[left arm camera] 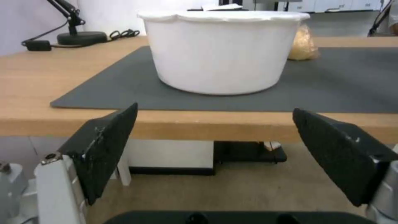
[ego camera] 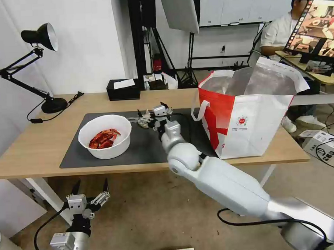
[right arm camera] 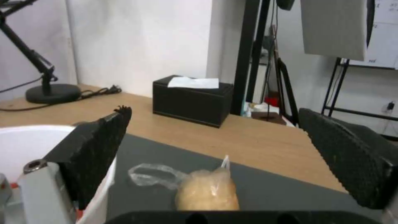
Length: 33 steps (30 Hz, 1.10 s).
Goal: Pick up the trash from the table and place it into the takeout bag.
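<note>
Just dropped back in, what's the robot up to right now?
The right gripper is reaching over the dark mat with its fingers open, right above the small knotted plastic bag of beige stuff, not gripping it yet. The white bowl of crayfish shells sits on the mat beside it. The takeout bag stands open on the table, on the robot's right. The left gripper hangs open below the table's front edge, idle.
</note>
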Motion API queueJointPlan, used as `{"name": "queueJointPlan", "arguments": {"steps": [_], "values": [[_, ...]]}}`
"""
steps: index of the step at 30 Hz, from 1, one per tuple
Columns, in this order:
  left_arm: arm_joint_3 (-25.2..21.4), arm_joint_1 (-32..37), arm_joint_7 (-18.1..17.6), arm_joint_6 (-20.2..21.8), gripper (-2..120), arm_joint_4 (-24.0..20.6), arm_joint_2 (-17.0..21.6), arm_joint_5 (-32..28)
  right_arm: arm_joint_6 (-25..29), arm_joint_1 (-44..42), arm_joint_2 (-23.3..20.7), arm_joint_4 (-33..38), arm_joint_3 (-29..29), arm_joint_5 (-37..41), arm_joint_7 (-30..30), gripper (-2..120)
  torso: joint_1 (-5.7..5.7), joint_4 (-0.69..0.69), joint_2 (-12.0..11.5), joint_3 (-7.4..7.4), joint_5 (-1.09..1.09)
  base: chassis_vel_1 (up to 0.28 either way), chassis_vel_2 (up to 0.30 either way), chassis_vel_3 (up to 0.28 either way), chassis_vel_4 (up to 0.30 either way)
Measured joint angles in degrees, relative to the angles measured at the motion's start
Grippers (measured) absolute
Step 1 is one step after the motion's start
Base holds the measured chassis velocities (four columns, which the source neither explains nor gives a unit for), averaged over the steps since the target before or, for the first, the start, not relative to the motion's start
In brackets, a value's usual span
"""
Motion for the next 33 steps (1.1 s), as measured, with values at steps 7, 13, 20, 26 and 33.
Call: {"name": "queueJointPlan", "arguments": {"steps": [7,13,20,26,33], "values": [[0.14,-0.59,0.00,-0.07,100,0.30,-0.04,-0.11,0.36,5.90,6.38,-13.05,0.29,3.79,-2.09,100,0.00,0.00,0.00,-0.01,0.01,0.000,0.000,0.000,0.000],[0.18,-0.52,0.01,-0.12,100,0.25,-0.25,-0.09,-0.01,7.98,8.32,-17.85,0.72,6.07,-3.86,100,0.00,0.00,0.00,0.00,0.00,0.000,0.000,0.000,0.000],[0.19,-0.41,0.03,-0.17,100,0.10,-0.28,-0.07,-1.05,8.28,9.79,-20.84,1.12,6.63,-5.61,100,-0.01,0.00,0.01,0.00,0.01,0.000,0.000,0.000,0.000],[0.16,-0.41,0.05,-0.23,100,0.11,-0.23,-0.10,-1.32,8.07,10.35,-22.72,1.42,6.69,-7.73,100,-0.01,0.00,0.00,-0.01,0.01,0.000,0.000,0.000,0.000],[0.36,-0.56,0.12,-0.26,100,0.22,-0.26,-0.10,-1.76,8.07,10.36,-23.63,1.18,6.74,-9.46,100,-0.01,0.00,0.01,-0.01,0.01,0.000,0.000,0.000,0.000]]}}
